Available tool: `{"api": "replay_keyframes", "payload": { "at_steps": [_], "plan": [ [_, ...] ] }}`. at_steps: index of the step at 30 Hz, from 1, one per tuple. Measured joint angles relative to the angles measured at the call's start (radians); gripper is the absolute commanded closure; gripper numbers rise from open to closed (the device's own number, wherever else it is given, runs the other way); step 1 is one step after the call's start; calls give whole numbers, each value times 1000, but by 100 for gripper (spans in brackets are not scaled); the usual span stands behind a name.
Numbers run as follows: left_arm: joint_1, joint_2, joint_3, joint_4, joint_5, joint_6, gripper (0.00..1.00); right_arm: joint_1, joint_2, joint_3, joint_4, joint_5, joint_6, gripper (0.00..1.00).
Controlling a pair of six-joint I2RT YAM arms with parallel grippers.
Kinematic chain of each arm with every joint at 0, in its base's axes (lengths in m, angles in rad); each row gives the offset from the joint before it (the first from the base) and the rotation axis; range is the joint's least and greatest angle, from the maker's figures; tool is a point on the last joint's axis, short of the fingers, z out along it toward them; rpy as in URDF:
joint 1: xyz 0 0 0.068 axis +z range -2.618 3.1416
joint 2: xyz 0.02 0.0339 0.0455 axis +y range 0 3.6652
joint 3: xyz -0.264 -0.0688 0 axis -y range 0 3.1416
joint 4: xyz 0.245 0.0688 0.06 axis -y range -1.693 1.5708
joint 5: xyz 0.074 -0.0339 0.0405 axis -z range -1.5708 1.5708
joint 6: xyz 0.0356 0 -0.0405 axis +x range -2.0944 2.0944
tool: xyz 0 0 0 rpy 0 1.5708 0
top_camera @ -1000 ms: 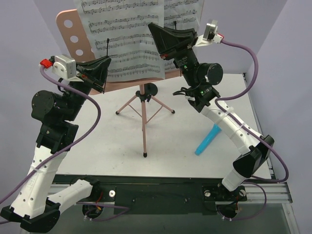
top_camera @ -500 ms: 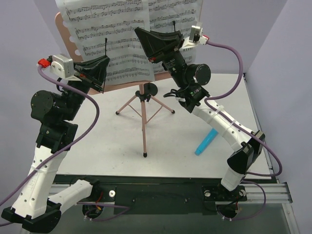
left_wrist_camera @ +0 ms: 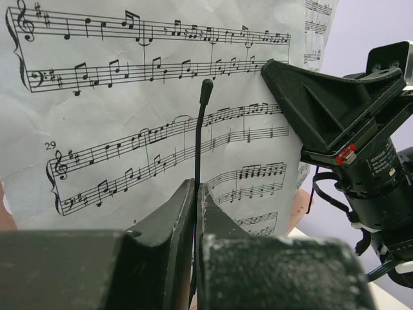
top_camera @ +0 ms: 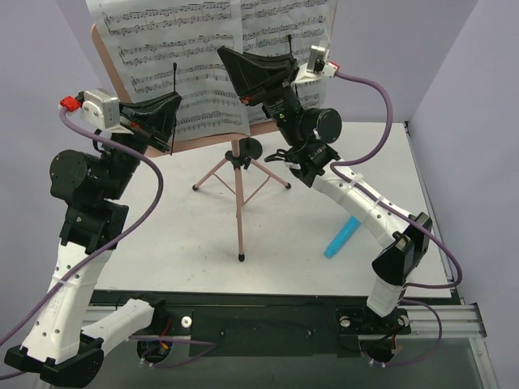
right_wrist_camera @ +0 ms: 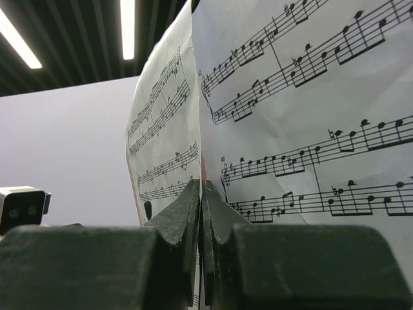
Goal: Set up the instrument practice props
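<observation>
Music-stand desk [top_camera: 212, 141] sits on its tripod [top_camera: 238, 185], upper centre-left of the top view, with the tripod feet on the table [top_camera: 162, 227]. Two sheets stand on it and meet near the middle: page at frame left [top_camera: 170, 49] and page at frame right [top_camera: 284, 24]. The first wire page-holder [top_camera: 174, 85] rises in front of the former, and the second wire page-holder [top_camera: 289, 42] in front of the latter.

Left gripper [top_camera: 173, 121]: jaws together, clamped partway up the first wire page-holder. Right gripper [top_camera: 235, 74]: jaws together at the seam between the sheets. You cannot tell whether paper or the desk's edge lies between them.

Judged step: pinning the pages under the wires. To do it well:
- Swing the wire only about its own hinge and lay it flat on the paper.
- Let go only once the sheet is trapped.
- Keep your right pinch light, since a sideways pull would likely crease a sheet or twist the desk.
- Avoid pushing back, because the stand looks easy to tip on so thin a tripod.

Views:
- The left wrist shows the wire running down between the fingertips [left_wrist_camera: 177, 206], which the top view cannot resolve.
- The right wrist shows one sheet's inner edge curling forward off the other.
- Only the top view shows the tripod, and a blue tube [top_camera: 344, 235] lying lower right, well apart from the stand
</observation>
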Motion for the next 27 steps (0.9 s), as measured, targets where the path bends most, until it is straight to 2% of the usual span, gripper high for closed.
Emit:
{"api": "replay_keyframes", "payload": {
  "at_steps": [27],
  "plan": [
    [57,-13,-21,34,37,-53,100,39,97,80,57,17,5,100]
  ]
}}
